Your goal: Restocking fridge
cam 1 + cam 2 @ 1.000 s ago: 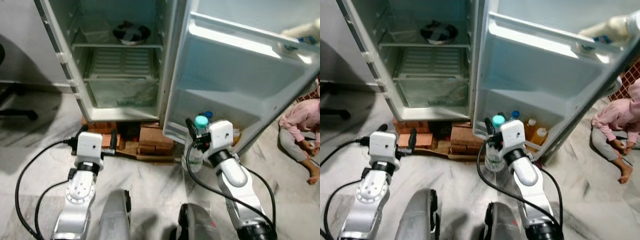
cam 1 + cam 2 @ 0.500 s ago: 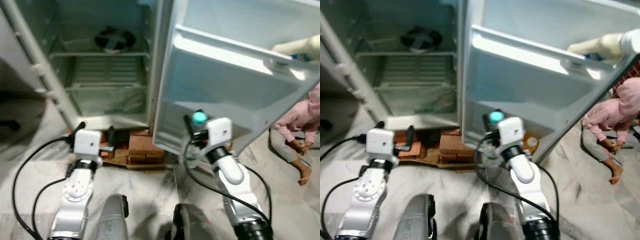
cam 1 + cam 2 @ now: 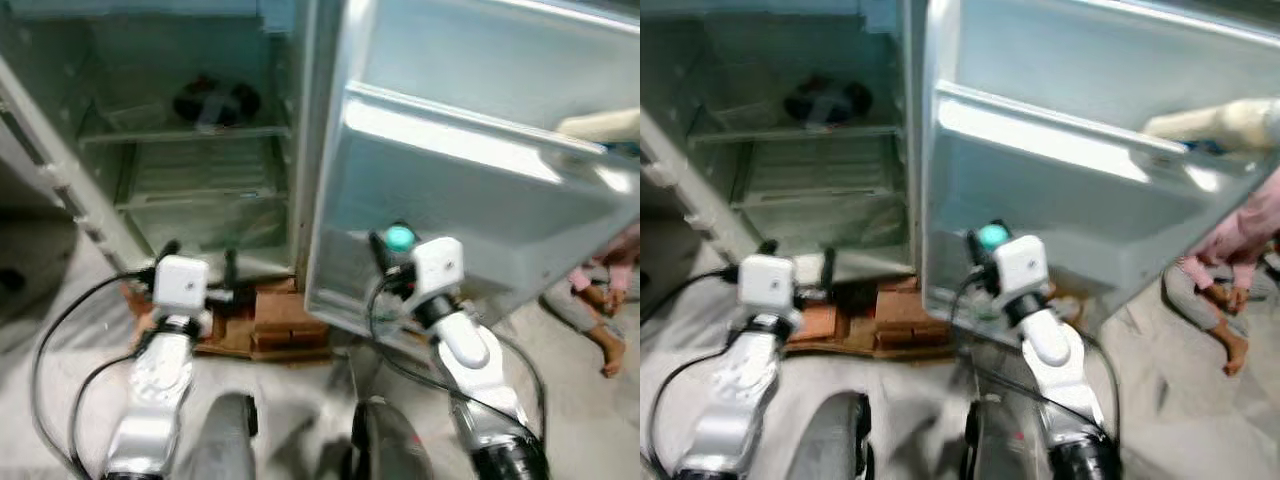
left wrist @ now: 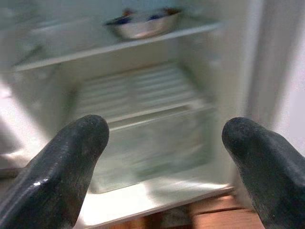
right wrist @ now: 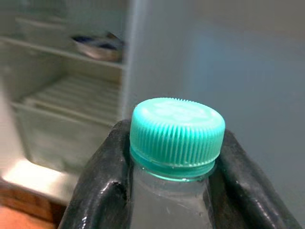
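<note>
Our right gripper [image 5: 174, 191] is clamped on the neck of a clear bottle [image 5: 169, 210] with a teal ribbed cap [image 3: 399, 237], one black finger pressed to each side just under the cap. In the head views we hold the bottle upright in front of the lower part of the open fridge door [image 3: 470, 170], with the cap at about 10 o'clock from our right wrist housing. Our left gripper [image 4: 164, 157] holds nothing, its two black fingers [image 4: 62, 162] spread wide apart, and it points at the open fridge compartment [image 3: 190, 170] from low in front of it.

Below and just beyond our left gripper, at about 4 o'clock from it, reddish bricks [image 3: 285, 315] on a board sit under the fridge's front edge. Farther in, the compartment shows a clear drawer at the bottom, a ribbed shelf above it, and higher still a shelf carrying a dark bowl [image 3: 215, 98]; the left wrist view shows it as a metal bowl [image 4: 143, 24] with something dark inside.

On the door's upper shelf, at about 2 o'clock from the bottle cap, a pale bottle [image 3: 1215, 122] lies on its side. Past the door's far edge, at 3 o'clock, a person in pink [image 3: 1230, 260] sits on the marbled floor [image 3: 1160, 400].
</note>
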Controlling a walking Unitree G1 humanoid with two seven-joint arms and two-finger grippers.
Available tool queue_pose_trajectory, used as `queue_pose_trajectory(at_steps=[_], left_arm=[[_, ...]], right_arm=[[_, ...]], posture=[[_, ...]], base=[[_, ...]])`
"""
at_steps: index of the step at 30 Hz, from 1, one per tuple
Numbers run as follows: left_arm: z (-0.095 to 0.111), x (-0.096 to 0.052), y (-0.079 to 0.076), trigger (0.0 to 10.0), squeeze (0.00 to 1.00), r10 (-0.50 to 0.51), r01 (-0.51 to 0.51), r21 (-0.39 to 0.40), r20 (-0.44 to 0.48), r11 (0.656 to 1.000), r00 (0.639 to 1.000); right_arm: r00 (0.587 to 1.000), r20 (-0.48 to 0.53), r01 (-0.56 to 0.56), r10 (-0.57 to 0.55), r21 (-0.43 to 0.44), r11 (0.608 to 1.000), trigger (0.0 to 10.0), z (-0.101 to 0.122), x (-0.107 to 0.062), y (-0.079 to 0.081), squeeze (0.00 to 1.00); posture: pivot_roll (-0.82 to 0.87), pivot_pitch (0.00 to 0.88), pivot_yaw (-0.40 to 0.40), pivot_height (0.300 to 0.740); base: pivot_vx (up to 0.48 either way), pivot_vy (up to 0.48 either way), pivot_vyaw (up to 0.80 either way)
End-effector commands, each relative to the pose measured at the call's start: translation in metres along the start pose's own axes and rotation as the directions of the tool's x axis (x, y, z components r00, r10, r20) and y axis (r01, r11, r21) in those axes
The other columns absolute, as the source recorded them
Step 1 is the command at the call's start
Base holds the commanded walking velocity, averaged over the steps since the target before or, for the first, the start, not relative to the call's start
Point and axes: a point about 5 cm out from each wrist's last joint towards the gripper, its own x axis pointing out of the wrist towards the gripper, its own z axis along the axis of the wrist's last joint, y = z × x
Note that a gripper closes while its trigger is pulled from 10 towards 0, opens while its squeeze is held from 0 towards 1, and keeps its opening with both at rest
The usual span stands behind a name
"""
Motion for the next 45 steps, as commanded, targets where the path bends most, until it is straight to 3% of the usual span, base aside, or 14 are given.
queue_pose_trajectory(at_steps=[1, 22, 38, 45], left_arm=[[-0.0003, -0.0003, -0.0094, 10.0, 0.00, -0.023, 0.023, -0.019, -0.006, 1.000, 1.000], [0.0002, 0.0006, -0.0093, 10.0, 0.00, -0.025, 0.025, 0.009, 0.000, 1.000, 1.000], [-0.0022, -0.0022, -0.0085, 10.0, 0.00, -0.015, 0.015, 0.006, -0.005, 1.000, 1.000], [-0.0012, -0.0027, -0.0097, 10.0, 0.00, -0.017, 0.017, 0.007, 0.001, 1.000, 1.000]], right_arm=[[1.000, 0.003, 0.029, -0.029, -0.024, 0.999, 10.0, 0.0007, -0.0043, -0.0115, 0.00], [0.998, -0.003, 0.059, -0.059, -0.033, 0.998, 10.0, -0.0023, -0.0029, -0.0156, 0.00], [0.998, 0.000, 0.066, -0.066, -0.033, 0.997, 10.0, -0.0024, 0.0001, -0.0177, 0.00], [0.998, 0.007, 0.063, -0.063, -0.032, 0.998, 10.0, -0.0014, 0.0012, -0.0173, 0.00]], posture=[[0.09, 0.115, -0.053, 0.646], [0.10, 0.114, -0.051, 0.646], [0.10, 0.129, -0.057, 0.562], [0.10, 0.136, -0.059, 0.552]], base=[[0.000, 0.322, 0.00], [0.000, 0.024, 0.00], [0.000, 0.000, 0.00], [0.000, 0.000, 0.00]])
